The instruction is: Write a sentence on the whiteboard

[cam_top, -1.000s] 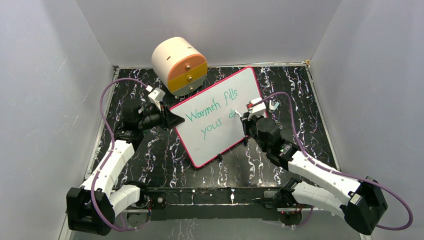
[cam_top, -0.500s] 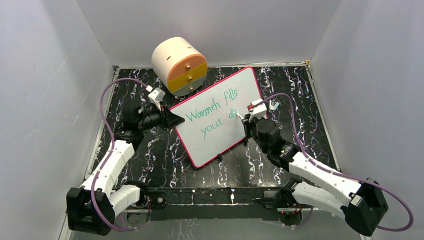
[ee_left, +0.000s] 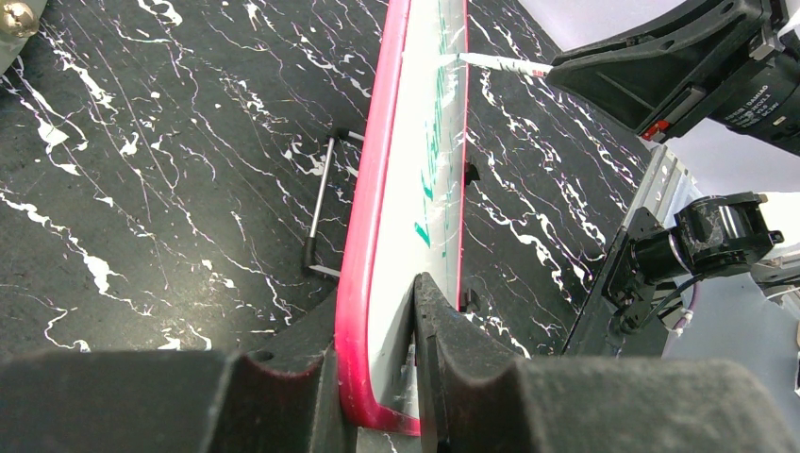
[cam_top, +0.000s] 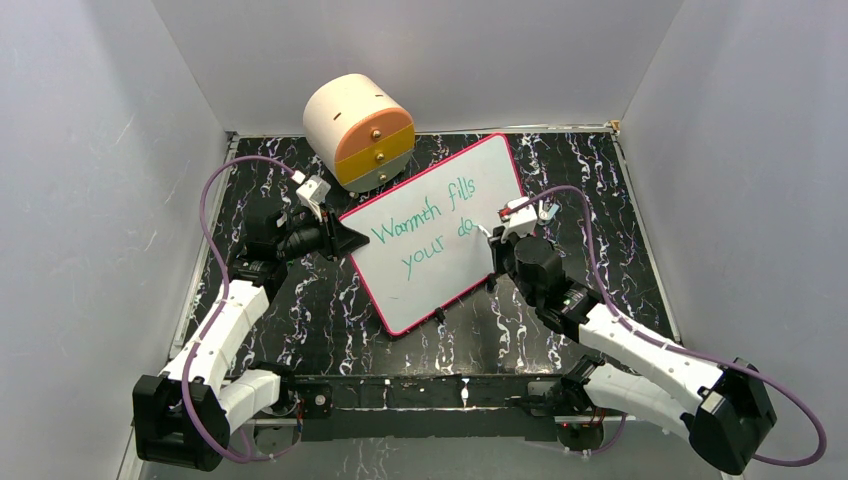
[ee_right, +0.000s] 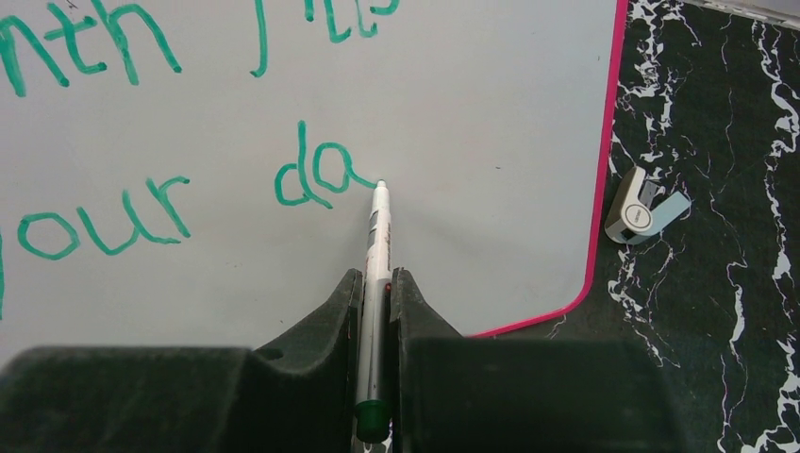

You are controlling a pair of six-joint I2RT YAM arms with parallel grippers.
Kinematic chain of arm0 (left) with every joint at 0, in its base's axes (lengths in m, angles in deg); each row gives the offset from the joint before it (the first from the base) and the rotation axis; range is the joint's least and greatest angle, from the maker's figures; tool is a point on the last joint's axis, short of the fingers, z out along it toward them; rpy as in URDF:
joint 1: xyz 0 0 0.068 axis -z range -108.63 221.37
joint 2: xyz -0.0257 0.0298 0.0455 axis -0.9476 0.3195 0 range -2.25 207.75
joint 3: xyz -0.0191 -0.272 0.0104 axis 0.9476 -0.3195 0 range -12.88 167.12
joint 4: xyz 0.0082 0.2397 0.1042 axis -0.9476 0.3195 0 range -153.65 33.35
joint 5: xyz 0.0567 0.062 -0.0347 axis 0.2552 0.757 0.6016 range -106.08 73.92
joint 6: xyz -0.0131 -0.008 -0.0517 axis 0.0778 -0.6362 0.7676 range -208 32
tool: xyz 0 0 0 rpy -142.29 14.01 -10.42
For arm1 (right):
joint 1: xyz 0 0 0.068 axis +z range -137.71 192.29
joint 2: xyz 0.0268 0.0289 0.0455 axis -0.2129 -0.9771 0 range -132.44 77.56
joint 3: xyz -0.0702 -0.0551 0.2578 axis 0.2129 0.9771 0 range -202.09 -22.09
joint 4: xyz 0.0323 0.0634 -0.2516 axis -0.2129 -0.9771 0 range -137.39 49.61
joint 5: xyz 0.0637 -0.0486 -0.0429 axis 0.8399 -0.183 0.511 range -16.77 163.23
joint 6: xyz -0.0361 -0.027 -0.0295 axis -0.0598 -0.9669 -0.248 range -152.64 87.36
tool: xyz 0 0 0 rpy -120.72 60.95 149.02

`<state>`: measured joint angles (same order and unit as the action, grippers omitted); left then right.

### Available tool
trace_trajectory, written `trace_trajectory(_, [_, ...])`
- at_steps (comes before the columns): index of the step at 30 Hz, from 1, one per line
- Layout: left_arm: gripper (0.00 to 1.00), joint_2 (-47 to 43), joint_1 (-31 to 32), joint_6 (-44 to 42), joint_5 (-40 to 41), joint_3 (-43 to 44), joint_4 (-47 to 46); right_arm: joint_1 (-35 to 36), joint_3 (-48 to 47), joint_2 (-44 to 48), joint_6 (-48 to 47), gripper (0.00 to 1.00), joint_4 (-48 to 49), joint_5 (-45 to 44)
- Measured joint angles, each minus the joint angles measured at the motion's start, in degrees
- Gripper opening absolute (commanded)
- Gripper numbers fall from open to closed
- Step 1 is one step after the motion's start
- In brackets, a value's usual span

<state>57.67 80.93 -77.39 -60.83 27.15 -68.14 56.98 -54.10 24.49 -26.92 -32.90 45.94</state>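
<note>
The marker [ee_right: 378, 236] has edged right along the sentence [cam_top: 412, 224], completing "da"; only "y" remains. Right jaws pinch the marker, and left jaws clamp the whiteboard [cam_top: 430, 295].

The whiteboard [cam_top: 425, 297] is a white rectangle with rounded corners and a thin red-pink rim. It sits mid-surface, turned askew, its long edges running from near left to far right. Small black clips show along its near long edge. Its left corner is clamped between the fingers of the left pincer [ee_left: 377, 344], seen edge-on from the left wrist [ee_left: 415, 170].

The sentence [cam_top: 425, 230] is green handwriting in two lines along the board's length. The upper line reads "Warmth fills", the lower "your da". The "da" [ee_right: 311, 179] is where the writing ends, with bare white board [ee_right: 491, 113] to its right.
</note>
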Motion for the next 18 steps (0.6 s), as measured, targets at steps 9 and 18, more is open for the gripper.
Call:
trace_trajectory(9, [0.00, 0.00, 0.00, -0.04, 0.00, 0.00, 0.00, -0.11, 0.00, 1.29, -0.46, 0.00, 1.77, 0.92])
trace_trajectory(18, [0.00, 0.00, 0.00, -0.07, 0.00, 0.00, 0.02, -0.50, 0.00, 0.46, -1.16, 0.00, 3.65, 2.43])
